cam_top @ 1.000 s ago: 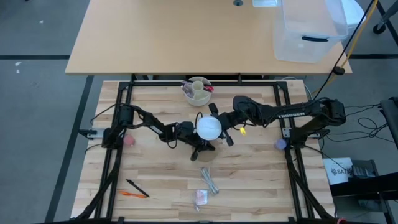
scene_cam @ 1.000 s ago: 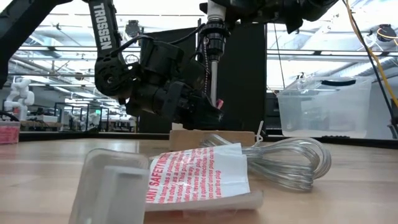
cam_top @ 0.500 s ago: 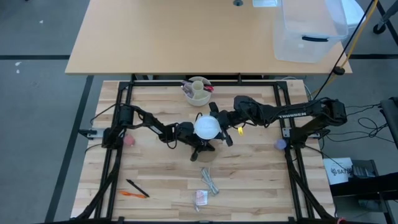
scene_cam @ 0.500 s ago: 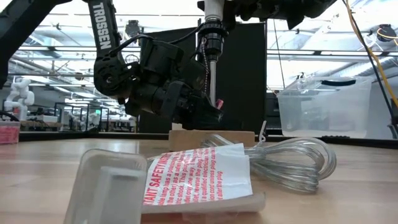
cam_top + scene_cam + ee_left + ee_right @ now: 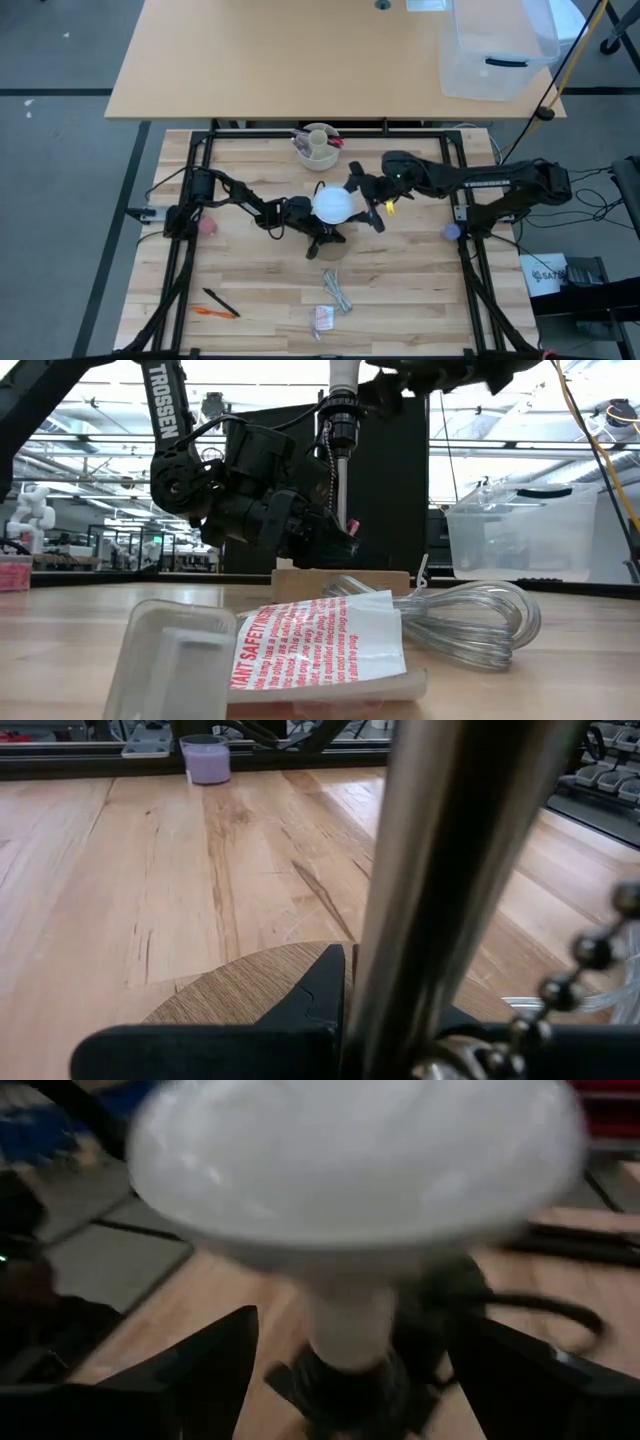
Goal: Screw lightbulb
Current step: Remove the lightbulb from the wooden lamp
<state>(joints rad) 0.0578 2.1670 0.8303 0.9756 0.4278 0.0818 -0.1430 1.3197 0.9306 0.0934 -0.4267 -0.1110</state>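
One lightbulb (image 5: 333, 204) sits near the table's centre atop the lamp's socket (image 5: 341, 410), its dome between the spread fingers of the right gripper (image 5: 360, 1370), which stand apart from it and grip nothing. The left gripper (image 5: 318, 232), at the bulb's 7 o'clock, is clamped around the lamp's metal pole (image 5: 450, 890) above the one wooden base (image 5: 250, 988). One cup of pens (image 5: 318, 146) stands at 12 o'clock, one coiled clear cord (image 5: 465, 618) and one tagged packet (image 5: 300, 650) lie at 6, and two pens (image 5: 217, 304) at 7.

One lightbulb (image 5: 333, 204), one cup (image 5: 319, 146), two arms.
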